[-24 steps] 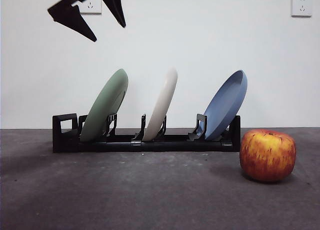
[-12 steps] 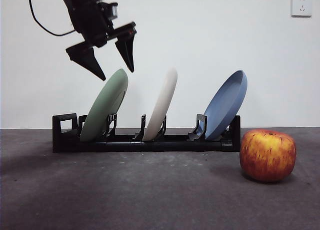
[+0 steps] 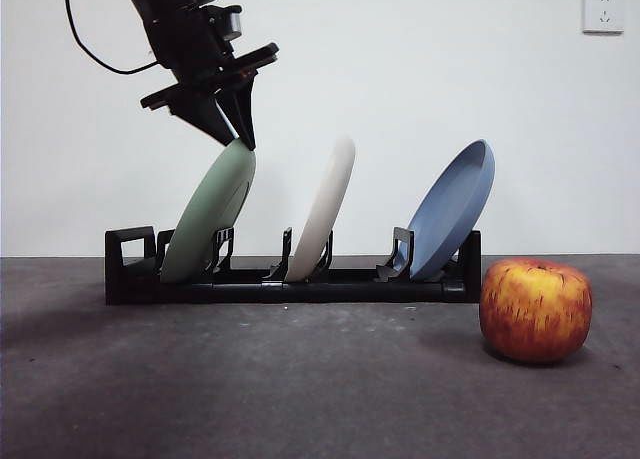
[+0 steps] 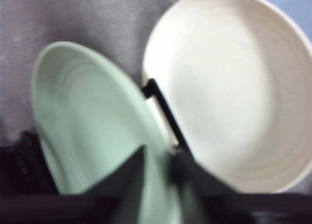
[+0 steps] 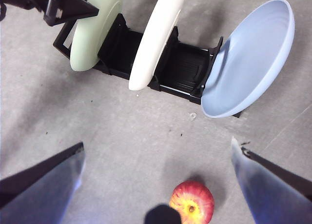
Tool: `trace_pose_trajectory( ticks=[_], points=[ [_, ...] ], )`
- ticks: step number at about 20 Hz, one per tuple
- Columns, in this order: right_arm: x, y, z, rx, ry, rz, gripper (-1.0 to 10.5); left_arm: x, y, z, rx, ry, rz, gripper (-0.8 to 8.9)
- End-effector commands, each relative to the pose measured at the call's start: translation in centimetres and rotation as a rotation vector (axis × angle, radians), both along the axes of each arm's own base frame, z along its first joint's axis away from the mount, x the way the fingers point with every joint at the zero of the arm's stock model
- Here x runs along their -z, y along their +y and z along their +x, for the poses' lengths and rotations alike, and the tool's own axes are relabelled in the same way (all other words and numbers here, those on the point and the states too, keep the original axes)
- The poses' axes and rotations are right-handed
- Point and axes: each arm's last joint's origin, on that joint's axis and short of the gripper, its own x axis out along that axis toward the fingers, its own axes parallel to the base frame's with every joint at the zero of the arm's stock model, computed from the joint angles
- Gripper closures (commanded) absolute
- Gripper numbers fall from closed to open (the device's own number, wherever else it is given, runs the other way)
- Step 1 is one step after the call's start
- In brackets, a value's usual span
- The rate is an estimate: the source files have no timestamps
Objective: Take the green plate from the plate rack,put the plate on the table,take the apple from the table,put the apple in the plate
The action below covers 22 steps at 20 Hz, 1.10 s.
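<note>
The pale green plate (image 3: 205,219) leans in the left slot of the black plate rack (image 3: 130,269). My left gripper (image 3: 241,144) has come down from above onto the plate's top rim. In the left wrist view the green plate (image 4: 87,126) runs between the two jaws of the left gripper (image 4: 158,158), which are closed in on its edge. The red and yellow apple (image 3: 535,311) sits on the dark table (image 3: 300,379) at the right, beside the rack's end. My right gripper (image 5: 156,143) hangs open high above the apple (image 5: 191,202), holding nothing.
A cream-white plate (image 3: 325,214) stands in the rack's middle slot and a blue plate (image 3: 455,209) in its right slot. The rack's loop handle is at its left end. A white wall with sockets stands behind.
The left gripper dropped from the upper left down onto the green plate's top rim, and its jaws came together from wide apart. Plates, rack and apple have not moved.
</note>
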Motion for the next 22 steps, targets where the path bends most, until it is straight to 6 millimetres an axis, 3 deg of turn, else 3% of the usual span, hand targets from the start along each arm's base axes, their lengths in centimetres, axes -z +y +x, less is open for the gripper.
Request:
trace_pose_trajectory(
  ticks=[1,5,8,10,14,16,19,22],
  points=[
    [-0.1,0.0,0.0,0.01,-0.004,0.006,4.5,0.1,0.1,0.0,-0.008,0.009,0.009,8.22],
    [-0.1,0.0,0.0,0.015,0.0,0.009,4.5,-1.7,-0.2,-0.2,0.0,-0.023,-0.012,8.22],
    [-0.1,0.0,0.0,0.016,0.0,0.009,4.5,-5.7,-0.9,-1.3,0.035,-0.104,-0.058,8.22],
    [-0.1,0.0,0.0,0.016,0.0,0.009,4.5,-9.5,-1.3,-2.8,0.089,-0.181,-0.127,8.22],
    [-0.2,0.0,0.1,0.015,-0.006,0.011,4.5,-17.2,-1.3,-8.2,0.16,-0.353,-0.207,8.22],
    [-0.2,0.0,0.1,0.002,-0.016,0.0,4.5,-19.9,-0.7,-11.6,0.193,-0.426,-0.219,8.22],
    [-0.2,-0.2,0.2,0.029,-0.044,-0.052,4.5,-23.0,0.0,-15.8,0.247,-0.523,-0.282,8.22],
    [-0.1,-0.5,0.2,0.1,-0.06,-0.13,4.5,-24.7,0.2,-20.1,0.317,-0.576,-0.278,8.21]
  ],
)
